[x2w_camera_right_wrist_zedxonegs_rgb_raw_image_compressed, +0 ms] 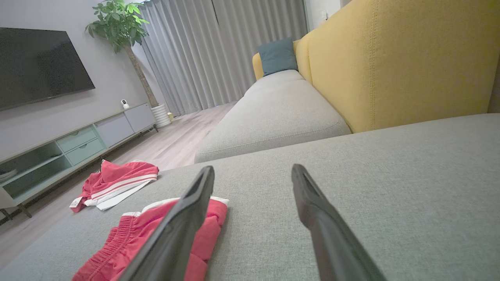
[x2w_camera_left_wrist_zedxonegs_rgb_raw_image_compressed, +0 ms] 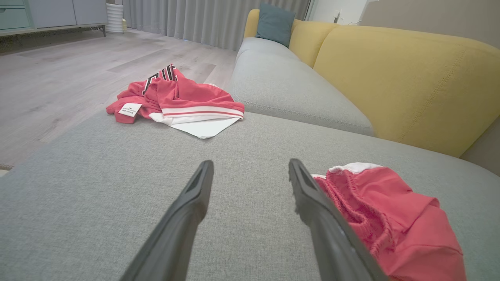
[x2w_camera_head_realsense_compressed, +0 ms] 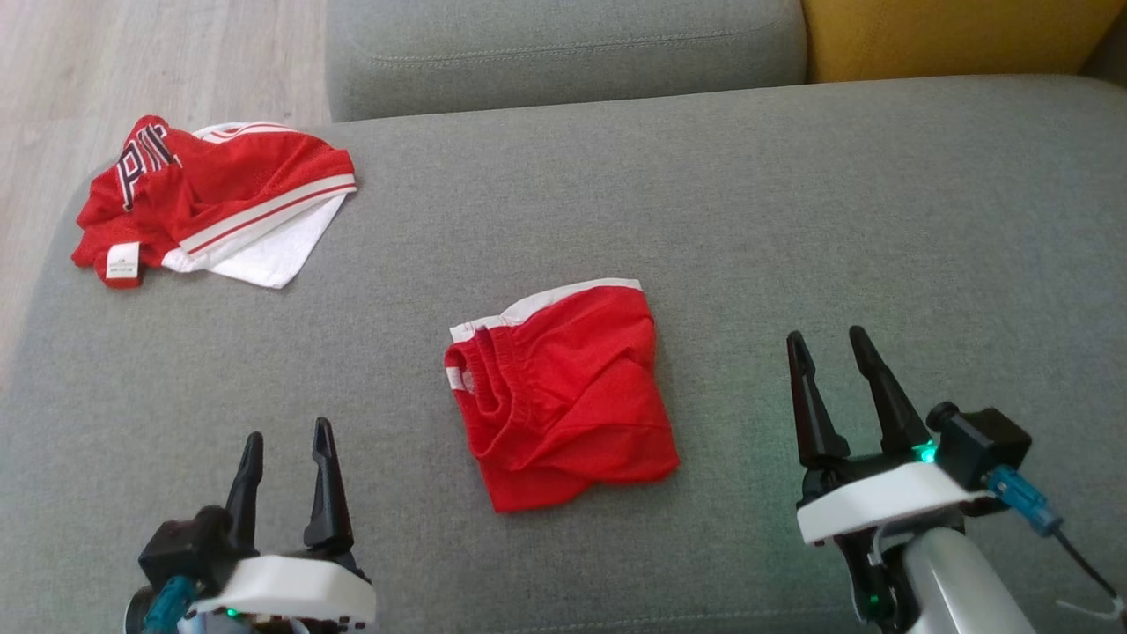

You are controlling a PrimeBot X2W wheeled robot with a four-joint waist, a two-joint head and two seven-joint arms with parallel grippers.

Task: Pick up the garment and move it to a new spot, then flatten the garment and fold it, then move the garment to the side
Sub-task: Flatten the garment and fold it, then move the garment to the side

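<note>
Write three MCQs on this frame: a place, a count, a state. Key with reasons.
1. Where on the grey cushion is the jersey? A. far left B. centre C. far right
2. How many red garments lie on it? A. one B. two C. three
3. The left gripper and right gripper are: A. both open, empty B. both shut C. holding the jersey
Key: 1 A, crumpled at the far left edge; 2 B, jersey plus shorts; 3 A, fingers apart, nothing between.

The jersey lies crumpled in a heap at the far left corner of the grey cushion. It is red, with a white sleeve, striped trim, bunched black lettering and a white label showing.
</note>
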